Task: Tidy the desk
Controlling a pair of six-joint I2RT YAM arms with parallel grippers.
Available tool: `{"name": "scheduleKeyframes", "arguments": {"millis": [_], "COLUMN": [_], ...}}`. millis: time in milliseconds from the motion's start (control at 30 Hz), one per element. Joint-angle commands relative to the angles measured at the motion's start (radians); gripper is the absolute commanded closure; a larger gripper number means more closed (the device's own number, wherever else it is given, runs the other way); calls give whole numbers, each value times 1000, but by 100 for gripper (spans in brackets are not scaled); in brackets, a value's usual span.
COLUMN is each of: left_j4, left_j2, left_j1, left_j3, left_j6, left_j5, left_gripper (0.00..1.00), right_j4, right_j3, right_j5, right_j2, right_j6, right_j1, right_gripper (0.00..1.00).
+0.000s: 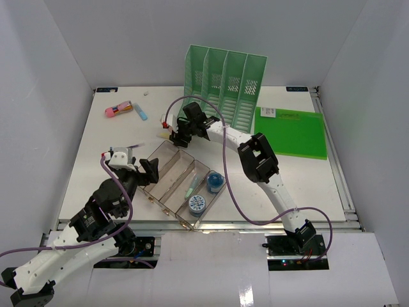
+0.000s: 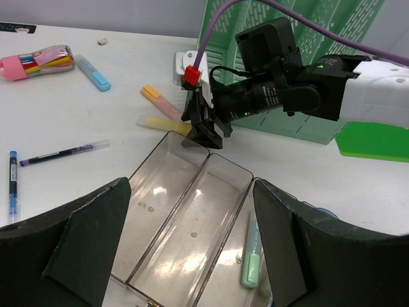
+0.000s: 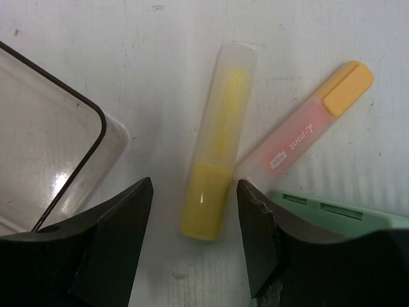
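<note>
- Progress: early to middle, by my reading. The clear tray already holds a green-capped marker, a blue round item and a round patterned tin; two of its long compartments are bare.
- Left to do: a yellow highlighter and a pink highlighter with an orange cap lie loose just beyond the tray's far corner. A pink pouch of pens and a blue highlighter sit near the back left. A purple pen and a blue pen lie left of the tray.
- Right gripper: jaws partly open, straddling the yellow highlighter's near end, gripping nothing.
- Left gripper: jaws spread wide, empty, hanging over the tray's near end.
- Surface: the desk is a flat white top filling the floor of the enclosure, with a metal rail on its front edge by the arm bases. A green file rack stands at the back, with a flat green folder to its right.
- Room: plain grey-white walls close in the left, back and right sides.
</note>
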Motion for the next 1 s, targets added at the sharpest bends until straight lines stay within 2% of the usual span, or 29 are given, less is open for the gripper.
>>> {"name": "scheduleKeyframes", "arguments": {"millis": [0,500,667,833,967], "left_j4": [1,4,3,4,4], "left_j2": [13,10,6,8,7], "left_j1": [5,5,5,5,5], "left_j3": [4,4,3,3,6], "left_j6": [9,10,10,10,10], "left_j5": [7,9,11,18,19], "left_gripper": [12,12,12,12,12], "right_j4": [13,-14,-20,-27,-34], "right_j3": [37,7,-35,-57,-70], "right_j5": [11,-15,-18,-25,-20], "right_j2": [29,11,-29,-89,-153], "right_j6": [-15,25,32,76,156], "right_j1": [-5,-7,-13,-25,-26], "right_gripper": [39,70,75,88,92]}}
